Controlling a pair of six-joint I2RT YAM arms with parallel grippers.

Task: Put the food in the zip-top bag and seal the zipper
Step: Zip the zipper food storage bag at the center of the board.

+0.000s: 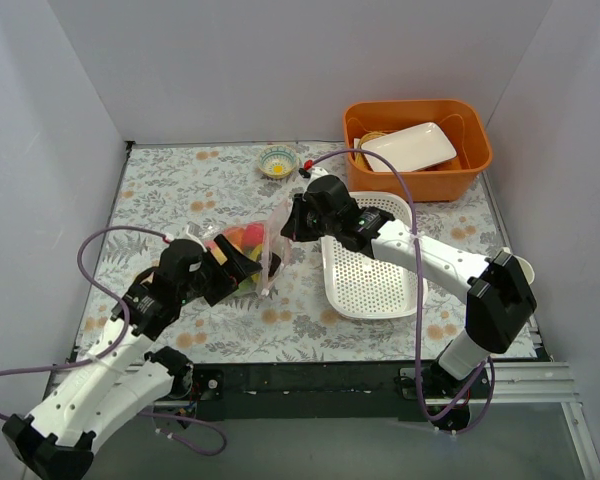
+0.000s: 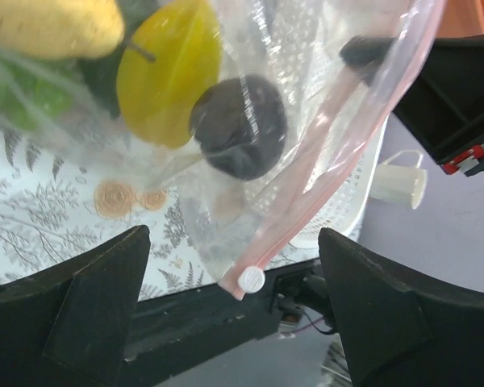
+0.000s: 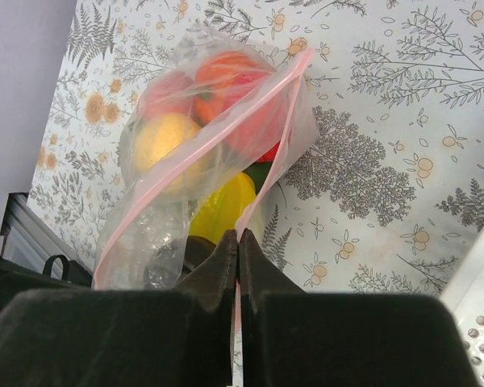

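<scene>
Food (image 3: 224, 81) is all inside the bag (image 3: 165, 234), so loading looks done; the step in hand is sealing. Bag sits on the table (image 1: 170, 190) between the two arms, just left of the white basket (image 1: 372, 280).

R gripper (image 3: 238, 239) is clamped tight on the zipper (image 2: 302, 193), fingers pressed together w/ the pink strip between them, partway along one lip. The lips spread apart in the right wrist view, so the mouth reads as mostly unsealed.

L gripper (image 2: 234, 234) is spread wide, one finger either side of the bag's near corner, touching nothing that can be seen. A small white knob (image 2: 251, 279), prob. the slider, sits at the strip's end between those fingers.

Orientation: in the top view the strip stands up on edge and its long axis runs approx near-to-far across the table, leaning a bit. The mouth faces right, toward the basket; the bulging body w/ the fruit lies to the left, under the L arm's wrist.

Next move, as a judgement: L needs to close on the knob end or the bag corner to anchor it, then one gripper must run along the strip's whole length w/ steady pressure. Risk: thin film slips or bunches, esp. w/ fruit pushing against the lips.
</scene>
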